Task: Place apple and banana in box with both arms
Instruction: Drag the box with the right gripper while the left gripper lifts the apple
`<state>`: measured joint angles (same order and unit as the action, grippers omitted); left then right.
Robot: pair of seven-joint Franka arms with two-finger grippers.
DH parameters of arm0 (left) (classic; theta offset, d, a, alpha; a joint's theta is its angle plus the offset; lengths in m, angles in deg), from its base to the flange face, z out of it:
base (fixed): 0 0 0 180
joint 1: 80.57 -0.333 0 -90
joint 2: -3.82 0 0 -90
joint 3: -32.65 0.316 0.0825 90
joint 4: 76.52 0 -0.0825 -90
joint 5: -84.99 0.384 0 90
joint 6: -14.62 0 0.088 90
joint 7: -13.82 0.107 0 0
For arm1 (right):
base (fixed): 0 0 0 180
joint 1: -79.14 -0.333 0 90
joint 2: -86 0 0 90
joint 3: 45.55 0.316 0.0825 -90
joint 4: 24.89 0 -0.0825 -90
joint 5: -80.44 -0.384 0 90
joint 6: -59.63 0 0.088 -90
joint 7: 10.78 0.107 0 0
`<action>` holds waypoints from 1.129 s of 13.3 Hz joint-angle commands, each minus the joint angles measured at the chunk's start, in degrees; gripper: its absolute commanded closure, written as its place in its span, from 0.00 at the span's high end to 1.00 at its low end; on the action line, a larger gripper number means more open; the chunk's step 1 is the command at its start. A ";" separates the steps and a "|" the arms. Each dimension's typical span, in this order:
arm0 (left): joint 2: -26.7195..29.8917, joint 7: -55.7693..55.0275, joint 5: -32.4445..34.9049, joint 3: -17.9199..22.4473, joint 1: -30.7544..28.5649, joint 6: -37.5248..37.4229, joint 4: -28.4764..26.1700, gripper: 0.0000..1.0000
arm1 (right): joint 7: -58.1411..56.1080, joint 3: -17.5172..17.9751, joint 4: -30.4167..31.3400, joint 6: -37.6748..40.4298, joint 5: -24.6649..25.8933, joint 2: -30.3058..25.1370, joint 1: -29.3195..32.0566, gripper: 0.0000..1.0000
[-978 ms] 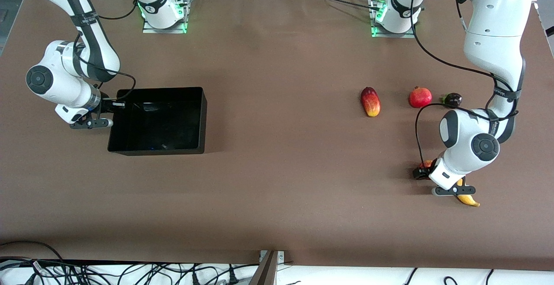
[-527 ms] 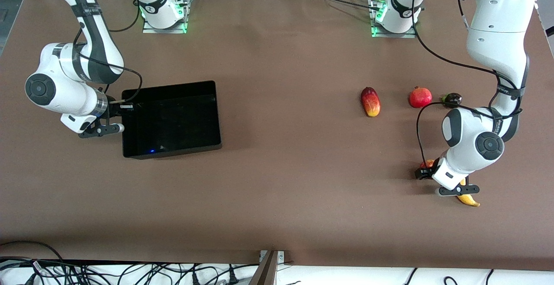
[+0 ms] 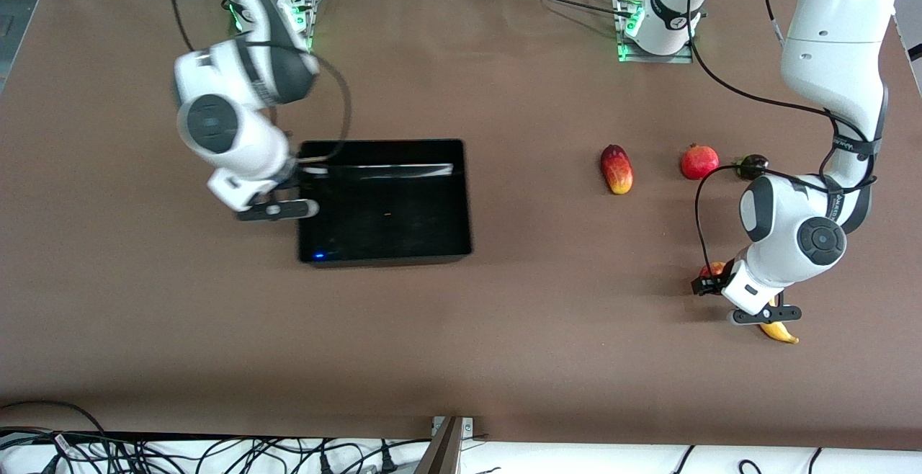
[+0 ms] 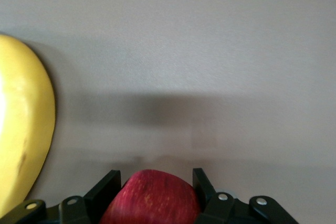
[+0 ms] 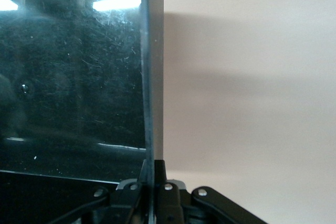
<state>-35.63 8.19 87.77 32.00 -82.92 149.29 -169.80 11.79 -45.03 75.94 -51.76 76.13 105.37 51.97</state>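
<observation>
The black box (image 3: 461,193) hangs in the air near the table's middle. My right gripper (image 3: 301,171) is shut on the box wall at the right arm's end; the wrist view shows the wall (image 5: 152,77) pinched between the right gripper's (image 5: 153,169) fingers. The red apple (image 3: 712,269) lies at the left arm's end of the table. My left gripper (image 3: 709,279) is low over it, and the left wrist view shows the left gripper's (image 4: 157,179) fingers closed against both sides of the apple (image 4: 152,198). The yellow banana (image 3: 781,332) lies beside the apple, nearer the front camera, and also shows in the left wrist view (image 4: 26,129).
A red-and-yellow mango (image 3: 616,169), a red pomegranate (image 3: 699,161) and a small dark fruit (image 3: 753,166) lie in a row farther from the front camera than the apple. Bare brown table lies between the box and the fruits.
My right arm has lifted the box by its wall and carried it toward the middle of the table, toward the left arm's end. My left arm has hardly moved.
</observation>
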 commanded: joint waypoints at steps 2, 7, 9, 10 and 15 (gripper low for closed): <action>9.10 -3.93 0.64 -1.63 0.77 -10.89 -1.64 0.00 | 9.92 -0.60 -15.55 1.79 -7.56 11.29 -9.02 0.00; 14.48 -19.56 0.73 -9.01 3.49 -20.83 -1.81 0.00 | 21.10 -0.69 -17.59 -10.22 -7.30 19.03 -17.74 0.00; 14.83 -26.06 0.73 -9.38 8.13 -23.21 -1.81 0.00 | 21.19 -0.69 -17.59 -15.76 -7.21 21.67 -20.11 0.00; 14.83 -28.79 0.81 -9.38 9.72 -23.31 -2.07 0.00 | 21.19 -0.87 -17.59 -16.83 -7.12 22.29 -20.82 0.00; 10.97 -34.18 1.08 -8.94 16.15 -22.96 -3.92 0.00 | 19.70 -1.66 -17.50 -13.87 -6.77 19.76 -18.82 1.00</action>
<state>-23.47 -24.69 87.77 22.26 -68.46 126.26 -172.75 32.56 -46.28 58.99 -68.88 69.83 127.31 31.89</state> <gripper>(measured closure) 0.370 0.559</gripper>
